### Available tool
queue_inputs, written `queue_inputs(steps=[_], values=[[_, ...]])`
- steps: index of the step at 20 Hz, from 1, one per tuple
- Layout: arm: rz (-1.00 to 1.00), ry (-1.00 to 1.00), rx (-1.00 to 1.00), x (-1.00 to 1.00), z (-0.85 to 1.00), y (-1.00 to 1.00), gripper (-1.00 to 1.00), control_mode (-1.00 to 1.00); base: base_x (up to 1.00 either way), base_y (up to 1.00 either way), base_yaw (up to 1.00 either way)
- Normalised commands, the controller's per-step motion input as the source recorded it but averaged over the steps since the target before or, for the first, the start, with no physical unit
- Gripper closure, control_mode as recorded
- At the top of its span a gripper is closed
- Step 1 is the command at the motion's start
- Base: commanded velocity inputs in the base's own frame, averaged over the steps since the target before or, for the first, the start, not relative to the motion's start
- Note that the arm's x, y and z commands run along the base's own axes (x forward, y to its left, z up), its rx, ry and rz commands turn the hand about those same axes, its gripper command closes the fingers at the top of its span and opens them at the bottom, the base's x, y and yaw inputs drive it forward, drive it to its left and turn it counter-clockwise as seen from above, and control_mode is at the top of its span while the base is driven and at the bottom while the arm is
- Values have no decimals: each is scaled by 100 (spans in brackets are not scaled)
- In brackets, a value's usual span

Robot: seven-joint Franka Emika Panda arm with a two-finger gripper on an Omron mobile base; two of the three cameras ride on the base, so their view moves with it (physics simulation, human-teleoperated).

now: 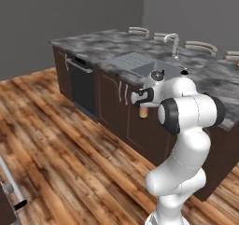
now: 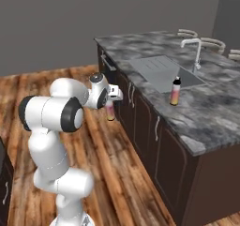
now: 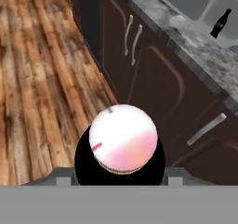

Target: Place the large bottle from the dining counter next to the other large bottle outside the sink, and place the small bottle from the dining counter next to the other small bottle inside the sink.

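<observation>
Two-finger gripper [image 2: 111,100] of the white arm partly open and clamped on a large pink-to-yellow bottle [image 2: 110,111], held in the air in front of the dark brown cabinet doors, out over the brown wooden plank floor [image 1: 56,140] and below the level of the counter top. Bottle hanging downward from the gripper in both base views; seen end-on in the hand view as a round white-to-pink face [image 3: 122,138] against a black ring, fingertips hidden beneath it. Dark grey marbled stone counter [image 2: 220,108] carrying the grey recessed sink [image 2: 157,69] with its tall arched silver faucet [image 2: 194,51]. Tiny all-black narrow-necked bottle [image 3: 220,23] standing upright inside a sink basin, well apart from the held bottle. Other large pink-to-yellow bottle with a dark cap [image 2: 175,91] upright on the stone just beside the sink's near edge, outside the basin.
</observation>
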Motion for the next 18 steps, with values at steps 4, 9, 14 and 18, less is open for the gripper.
queue_inputs(steps=[4, 9, 14, 18], values=[[0, 0, 0, 0, 0, 0, 100, 100, 24, 56, -34], [0, 0, 0, 0, 0, 0, 100, 100, 34, 21, -31], [0, 0, 0, 0, 0, 0, 100, 100, 38, -6, -23], [0, 0, 0, 0, 0, 0, 100, 100, 37, -16, -23]])
